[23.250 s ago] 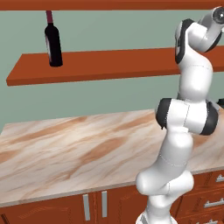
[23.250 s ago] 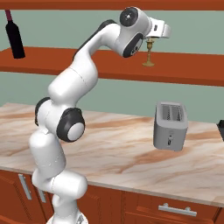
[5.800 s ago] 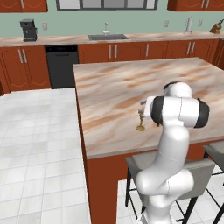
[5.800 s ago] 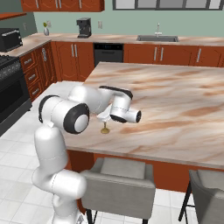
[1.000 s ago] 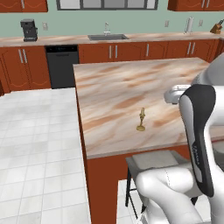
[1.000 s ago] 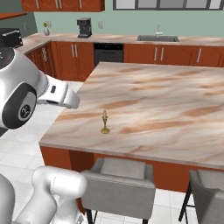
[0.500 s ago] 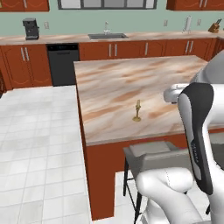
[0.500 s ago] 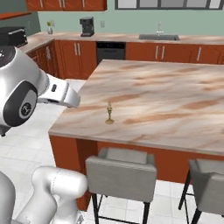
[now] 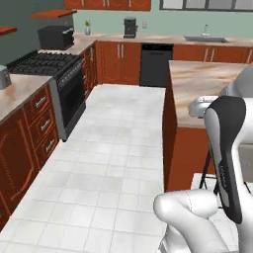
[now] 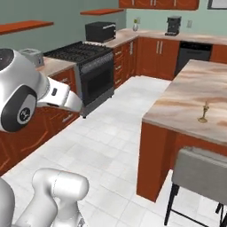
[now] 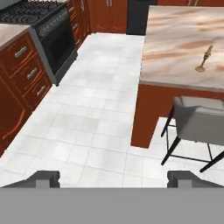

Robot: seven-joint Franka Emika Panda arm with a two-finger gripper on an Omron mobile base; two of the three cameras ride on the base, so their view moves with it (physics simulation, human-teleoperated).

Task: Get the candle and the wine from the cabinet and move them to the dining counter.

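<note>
Near the dining counter [image 10: 177, 108] edge, upright candle [image 10: 204, 112], open tiled floor [image 10: 102, 146] beside

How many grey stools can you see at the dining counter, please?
1: one stool at the dining counter near the candle, cut off at the right edge. Others may be out of frame.

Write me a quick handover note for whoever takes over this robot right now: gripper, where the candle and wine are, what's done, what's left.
Gripper: open, holding nothing, over the white tile floor.
Candle: upright on the dining counter, near the edge above a grey stool; also in the hand view. Delivered.
Wine: not on the dining counter, so not delivered.
Base faces the range side, with wall shelves above.
Left: fetch the wine from the cabinet and set it on the dining counter.
</note>
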